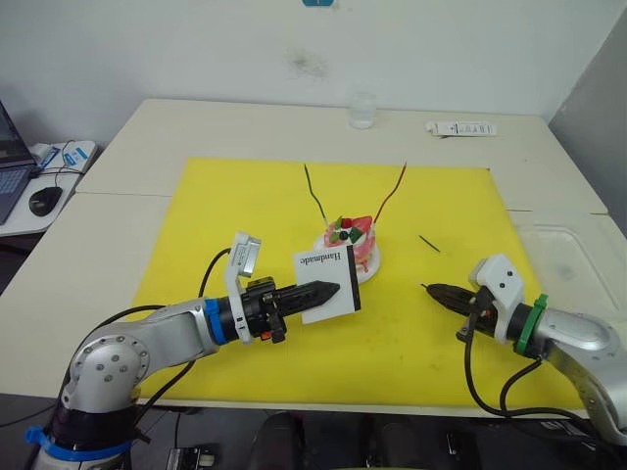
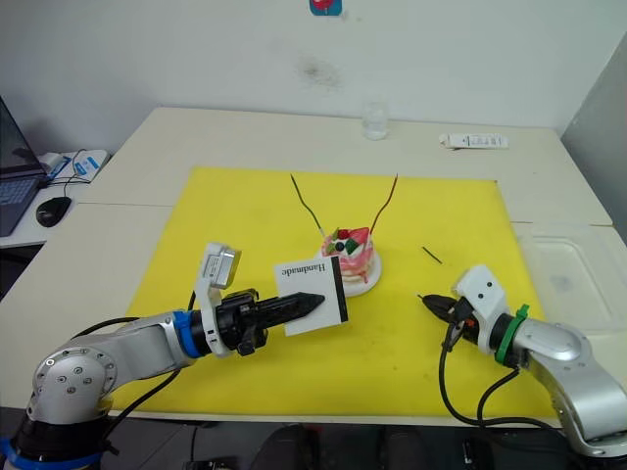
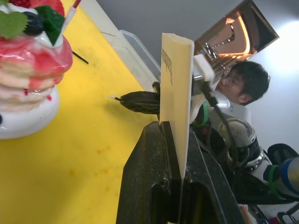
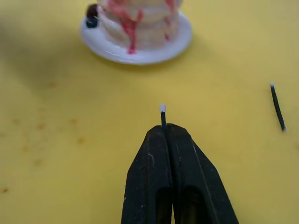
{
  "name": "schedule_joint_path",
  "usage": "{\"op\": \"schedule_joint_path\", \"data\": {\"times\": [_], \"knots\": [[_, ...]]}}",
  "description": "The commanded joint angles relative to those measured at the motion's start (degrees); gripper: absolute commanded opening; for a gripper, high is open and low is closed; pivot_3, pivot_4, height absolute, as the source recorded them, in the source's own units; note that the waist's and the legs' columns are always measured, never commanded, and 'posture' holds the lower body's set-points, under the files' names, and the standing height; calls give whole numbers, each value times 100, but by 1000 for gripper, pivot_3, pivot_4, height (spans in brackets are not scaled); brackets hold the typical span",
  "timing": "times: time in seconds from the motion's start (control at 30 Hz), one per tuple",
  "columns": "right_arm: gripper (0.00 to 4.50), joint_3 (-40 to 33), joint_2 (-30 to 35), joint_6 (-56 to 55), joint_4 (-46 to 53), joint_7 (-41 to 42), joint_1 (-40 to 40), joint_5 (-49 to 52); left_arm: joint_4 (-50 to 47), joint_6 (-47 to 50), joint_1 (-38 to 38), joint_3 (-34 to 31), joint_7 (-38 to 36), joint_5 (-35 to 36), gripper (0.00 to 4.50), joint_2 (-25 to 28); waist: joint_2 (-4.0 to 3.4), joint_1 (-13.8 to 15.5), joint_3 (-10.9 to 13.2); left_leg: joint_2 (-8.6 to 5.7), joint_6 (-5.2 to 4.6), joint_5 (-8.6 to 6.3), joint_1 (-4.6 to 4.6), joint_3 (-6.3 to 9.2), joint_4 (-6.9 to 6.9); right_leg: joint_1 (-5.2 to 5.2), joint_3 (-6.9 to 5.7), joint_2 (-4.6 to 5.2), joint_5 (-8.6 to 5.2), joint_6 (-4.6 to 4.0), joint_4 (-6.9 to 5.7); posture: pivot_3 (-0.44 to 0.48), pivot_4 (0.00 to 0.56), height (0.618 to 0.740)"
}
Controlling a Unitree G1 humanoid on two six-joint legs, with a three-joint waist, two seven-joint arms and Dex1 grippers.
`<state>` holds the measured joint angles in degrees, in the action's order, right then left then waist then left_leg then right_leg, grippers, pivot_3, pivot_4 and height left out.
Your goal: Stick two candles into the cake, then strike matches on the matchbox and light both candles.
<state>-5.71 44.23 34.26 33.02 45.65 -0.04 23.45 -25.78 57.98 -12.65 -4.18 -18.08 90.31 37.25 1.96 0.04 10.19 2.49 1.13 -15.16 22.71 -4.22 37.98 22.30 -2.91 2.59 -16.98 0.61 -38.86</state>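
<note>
The cake (image 1: 351, 242) sits on its white plate (image 1: 369, 269) mid-mat, with the green candle (image 1: 314, 192) and the red candle (image 1: 389, 194) stuck in it, both leaning outward. My left gripper (image 1: 333, 291) is shut on the white matchbox (image 1: 326, 284), holding it upright in front of the cake. My right gripper (image 1: 431, 290) hovers low over the mat right of the cake, shut on a match (image 4: 163, 115) whose white tip pokes out toward the cake. A second match (image 1: 429, 243) lies on the mat behind the right gripper.
A yellow mat (image 1: 245, 215) covers the table's middle. A glass (image 1: 361, 111) and a white tube (image 1: 460, 128) stand at the far edge. A clear tray (image 1: 568, 255) lies right of the mat. A person (image 3: 243, 84) is seen in the left wrist view.
</note>
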Motion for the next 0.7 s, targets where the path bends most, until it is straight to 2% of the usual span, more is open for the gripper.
{"op": "schedule_joint_path", "data": {"times": [0.03, 0.27, 0.7], "knots": [[19, -295, 337, -284, 234, 630, -329, 401, 198, 183, -253, 122, -98, 200, 0, 37, 0, -2, 0, 0, 0, 0, 0, 0, 0, 0, 0, 0, 0, 0, 0, 0, 150, 740], [19, -123, 461, -305, 123, 908, -1179, 710, 601, 462, -693, 271, -508, -237, 0, 126, 1, -2, 0, 2, 1, 1, 0, 5, 0, 0, -1, -8, 2, -5, 1, 0, 150, 740], [19, 43, 360, -835, 131, 938, -976, 467, 597, 414, -852, 258, -905, -1140, 0, -68, 1, -1, 0, 3, 23, 13, 6, 6, 1, 1, -1, -7, 10, -19, 10, 0, 150, 740]]}}
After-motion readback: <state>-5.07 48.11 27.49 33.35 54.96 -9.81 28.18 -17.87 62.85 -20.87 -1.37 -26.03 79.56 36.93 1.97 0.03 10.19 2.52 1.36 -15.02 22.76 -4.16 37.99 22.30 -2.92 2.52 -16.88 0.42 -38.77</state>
